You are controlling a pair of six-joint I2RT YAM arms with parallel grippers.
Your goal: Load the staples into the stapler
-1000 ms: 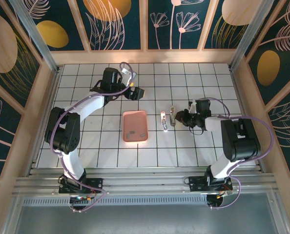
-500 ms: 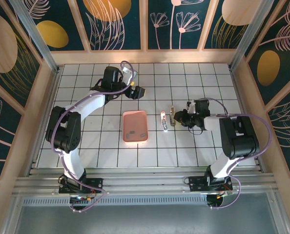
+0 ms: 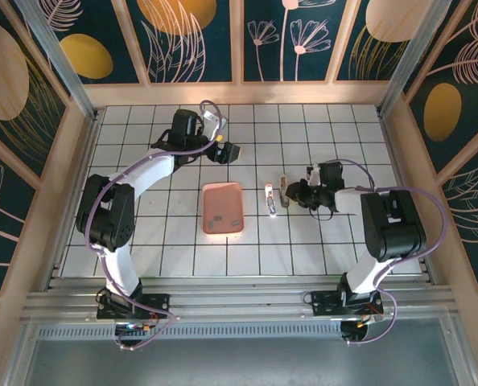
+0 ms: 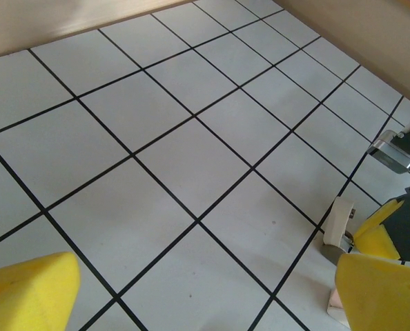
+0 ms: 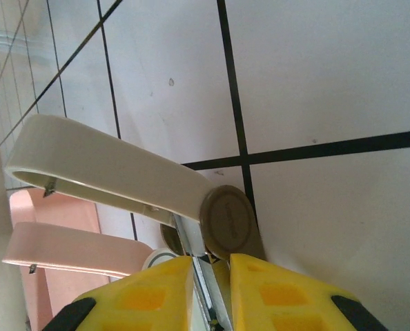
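The stapler's hinge end is between the part-open fingers of the right gripper [image 5: 212, 267], while the left gripper [image 4: 205, 269] is spread wide over the table [image 4: 157, 138].

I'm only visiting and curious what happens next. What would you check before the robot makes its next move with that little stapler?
1. Is the stapler open? Ok: its cream top is swung away from its metal part.
2. Does the right gripper have a firm hold? Not ok: it is still part open around the stapler's silvery metal part by the hinge.
3. Is the left gripper free to pick something up? Ok: it is open and holds nothing.
4. Are the staples located? Cannot tell: small grey specks lie in the pink tray, but they are too small to identify.
5. Is the left gripper at the tray? Not ok: it is over bare tiles beyond the tray's far end.
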